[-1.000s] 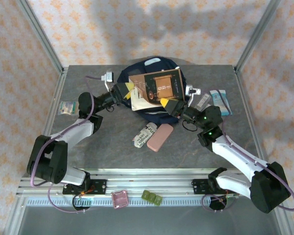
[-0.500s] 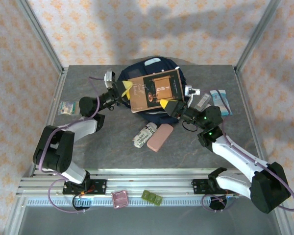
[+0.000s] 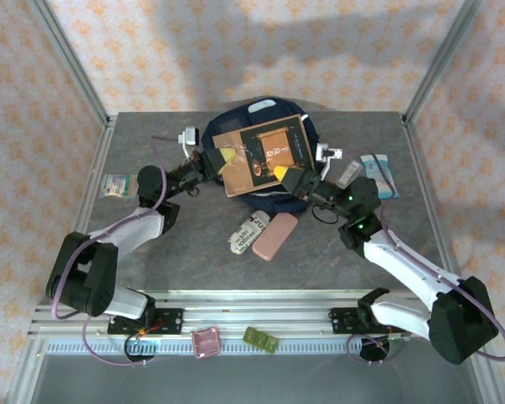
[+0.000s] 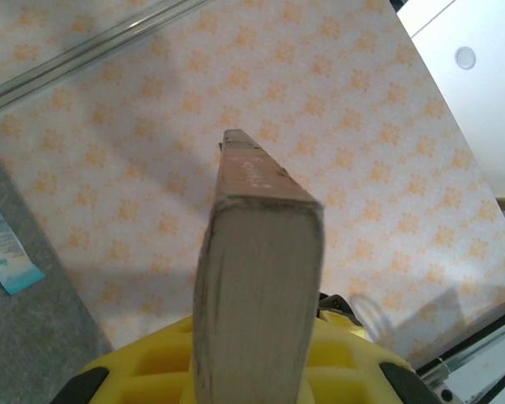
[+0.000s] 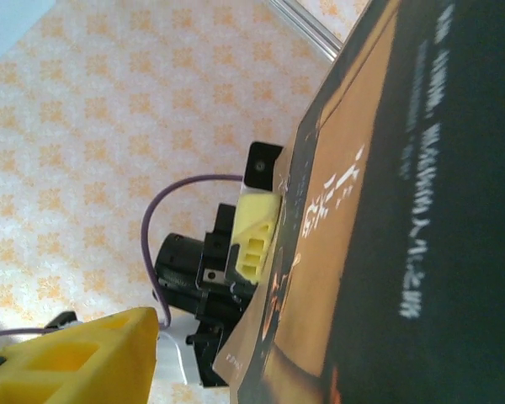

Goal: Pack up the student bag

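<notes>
Grey stone-look surface (image 3: 194,244) carries everything, and at its rear centre lies the large navy-blue fabric student bag (image 3: 236,116). It is mostly covered by a brown hardcover book (image 3: 265,151) held above it.

The left gripper (image 3: 225,158) meets the book's left edge, and the right gripper (image 3: 286,177) sits at the book's near edge. The top view gives only the book's cover. The left wrist camera looks along the pale page block (image 4: 252,295), which is clamped between the left jaws' yellow fingers (image 4: 151,370). The right wrist camera shows white lettering on the dark cover and the left gripper's finger pressed to the far edge. A strip of wallpaper separates the right gripper's one visible finger (image 5: 84,358) from the book, so I cannot tell whether the right jaws grip it.

In front of the bag lie a pink oblong case (image 3: 275,235) and a white-and-black tube (image 3: 248,232), side by side. A blue-white packet (image 3: 379,175) lies to the right, and a small greenish packet (image 3: 116,184) lies far left.

A second ago the book tilted more steeply, with its pale page edge showing at lower left. It now sits flatter, and the left arm's shoulder has swung back outward.
</notes>
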